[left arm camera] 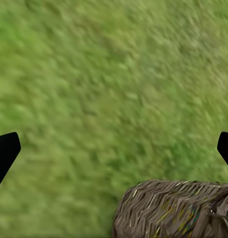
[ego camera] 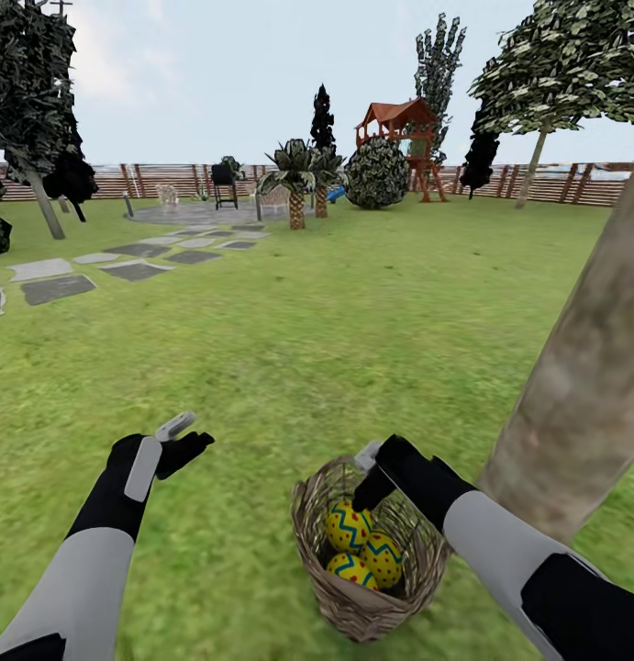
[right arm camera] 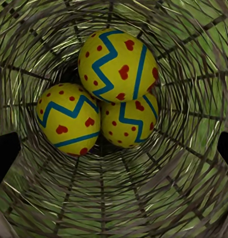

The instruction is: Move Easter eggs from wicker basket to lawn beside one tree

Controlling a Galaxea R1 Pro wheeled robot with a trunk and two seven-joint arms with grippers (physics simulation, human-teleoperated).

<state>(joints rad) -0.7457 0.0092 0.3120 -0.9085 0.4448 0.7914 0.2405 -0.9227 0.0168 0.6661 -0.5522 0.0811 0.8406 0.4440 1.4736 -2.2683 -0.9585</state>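
Observation:
The wicker basket point(ego camera: 353, 601) stands on the lawn point(ego camera: 289, 358), tilted toward me, close to the tree trunk point(ego camera: 583, 395). Three yellow Easter eggs point(ego camera: 349, 528) point(ego camera: 383, 555) point(ego camera: 351, 571) with blue zigzags and red dots lie inside it. My right gripper point(ego camera: 364, 476) hangs open just above the basket's far rim, pointing down into it. In the right wrist view the eggs point(right arm camera: 118, 64) point(right arm camera: 69, 119) point(right arm camera: 129, 124) sit at the basket's bottom, beyond the open gripper point(right arm camera: 114, 151). My left gripper point(ego camera: 190, 433) is open and holds nothing, over grass left of the basket point(left arm camera: 173, 208).
The thick pale trunk rises right beside the basket on its right. Open grass stretches ahead and to the left. Grey stepping stones point(ego camera: 60, 286) lead to a patio at the far left. Palms point(ego camera: 296, 179), a bush, a playset point(ego camera: 399, 128) and the wooden fence point(ego camera: 573, 184) stand far back.

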